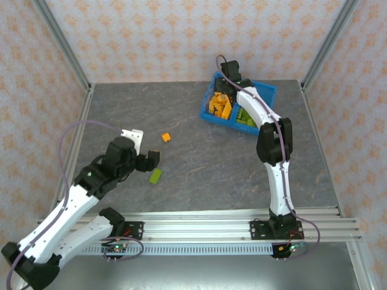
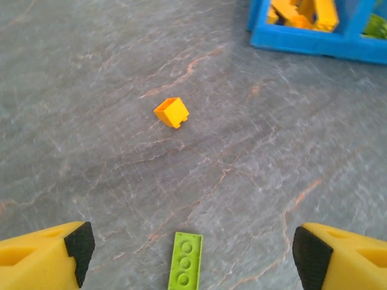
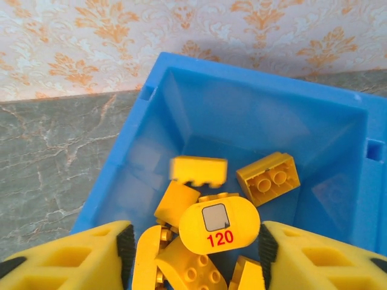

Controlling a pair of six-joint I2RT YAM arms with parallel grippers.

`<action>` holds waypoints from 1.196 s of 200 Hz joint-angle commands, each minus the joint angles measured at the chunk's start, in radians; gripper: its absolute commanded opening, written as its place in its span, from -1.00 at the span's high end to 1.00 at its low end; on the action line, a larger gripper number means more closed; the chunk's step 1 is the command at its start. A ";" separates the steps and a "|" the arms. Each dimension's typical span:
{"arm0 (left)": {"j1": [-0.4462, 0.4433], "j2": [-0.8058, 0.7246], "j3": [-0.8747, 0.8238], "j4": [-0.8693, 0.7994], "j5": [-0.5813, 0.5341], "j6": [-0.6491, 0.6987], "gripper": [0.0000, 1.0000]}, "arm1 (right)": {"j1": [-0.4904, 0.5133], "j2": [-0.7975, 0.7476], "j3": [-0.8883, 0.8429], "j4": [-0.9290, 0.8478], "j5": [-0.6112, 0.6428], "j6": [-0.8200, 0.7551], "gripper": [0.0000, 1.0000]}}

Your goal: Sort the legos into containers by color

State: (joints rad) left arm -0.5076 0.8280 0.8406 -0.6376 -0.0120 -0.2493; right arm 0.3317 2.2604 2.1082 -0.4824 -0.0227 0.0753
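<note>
The blue bin [image 1: 269,90] stands at the back right; its left compartment holds orange legos [image 1: 221,106] and its right one green legos [image 1: 245,116]. My right gripper [image 1: 230,81] hangs open over the orange compartment [image 3: 242,115], nothing between its fingers [image 3: 192,248]. Below it lie several orange bricks, one rounded and marked 120 [image 3: 219,225], and one blurred brick [image 3: 198,170] above the pile. On the table lie an orange brick [image 1: 165,137] [image 2: 172,112] and a flat green brick [image 1: 155,176] [image 2: 185,263]. My left gripper [image 1: 152,160] [image 2: 193,251] is open, well above the green brick.
The grey marbled table [image 1: 205,163] is walled by patterned panels with metal posts [image 1: 60,42]. A white plate [image 1: 133,136] sits on the left wrist. The bin's corner [image 2: 314,42] sits at the upper right of the left wrist view.
</note>
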 commanded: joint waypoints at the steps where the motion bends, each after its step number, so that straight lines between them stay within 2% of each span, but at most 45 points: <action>1: 0.008 0.125 0.057 0.025 -0.090 -0.246 -0.74 | -0.001 -0.164 -0.073 -0.027 -0.031 0.010 -0.21; 31: 0.010 0.321 0.114 0.088 -0.138 -0.382 -0.74 | 0.013 -0.387 -0.277 -0.025 -0.178 0.053 -0.35; 60: 0.026 0.513 0.185 0.165 -0.136 -0.423 -0.74 | 0.050 -0.627 -0.498 -0.029 -0.340 0.084 -0.59; 75: 0.047 0.627 0.240 0.183 -0.119 -0.431 -0.74 | 0.089 -0.760 -0.624 0.004 -0.342 0.079 -0.82; 93: 0.065 0.750 0.296 0.220 -0.096 -0.415 -0.74 | 0.124 -0.908 -0.757 0.043 -0.338 0.083 -1.00; 112: 0.081 0.872 0.363 0.245 -0.061 -0.407 -0.74 | 0.127 -1.011 -0.835 0.051 -0.380 0.104 -0.99; 127: 0.086 0.946 0.405 0.253 -0.057 -0.421 -0.74 | 0.127 -1.044 -0.844 0.016 -0.421 0.108 -0.99; 154: 0.092 1.033 0.444 0.257 -0.097 -0.445 -0.68 | 0.131 -1.034 -0.802 -0.105 -0.611 0.056 -0.99; 168: 0.099 1.069 0.463 0.252 -0.089 -0.450 -0.64 | 0.141 -1.009 -0.770 -0.191 -0.670 0.023 -0.99; 190: 0.104 1.116 0.475 0.240 -0.094 -0.462 -0.54 | 0.167 -0.986 -0.765 -0.258 -0.674 0.012 -0.99; 229: 0.119 1.166 0.483 0.237 -0.124 -0.438 -0.34 | 0.199 -0.970 -0.795 -0.229 -0.694 0.033 -0.97; 239: 0.125 1.183 0.495 0.229 -0.116 -0.427 -0.22 | 0.199 -0.959 -0.793 -0.234 -0.697 0.035 -0.96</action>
State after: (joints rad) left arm -0.4053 1.9724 1.2953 -0.3962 -0.0879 -0.6888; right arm 0.5220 1.2907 1.3109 -0.6956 -0.6811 0.1150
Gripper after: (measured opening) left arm 0.663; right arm 0.987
